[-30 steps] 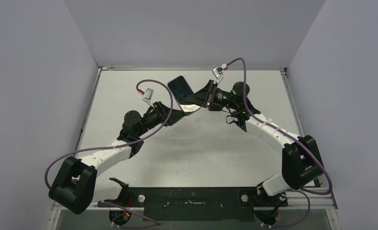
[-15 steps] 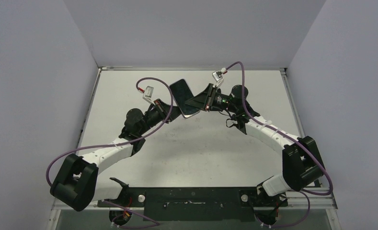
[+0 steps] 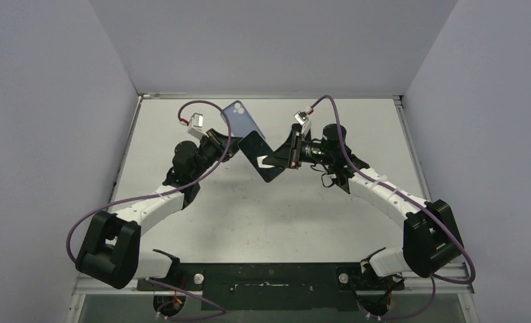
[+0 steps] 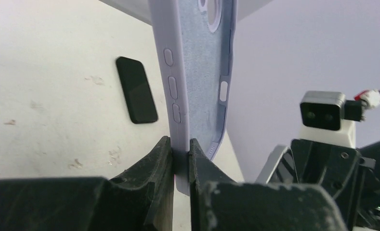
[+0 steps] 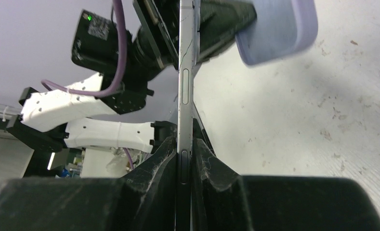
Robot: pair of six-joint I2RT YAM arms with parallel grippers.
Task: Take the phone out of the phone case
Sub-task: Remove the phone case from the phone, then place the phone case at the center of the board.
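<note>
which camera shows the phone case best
Left wrist: the phone case fills the frame, with its empty lining and button cutouts clear. The top view shows it small and far off; the right wrist view catches only a blurred corner.

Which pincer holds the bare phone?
The right pincer, clamped edge-on on the dark phone; the left pincer grips only the empty lilac phone case.

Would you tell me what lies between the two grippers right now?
In the top view, the lilac phone case in the left gripper and the phone in the right gripper.
</note>
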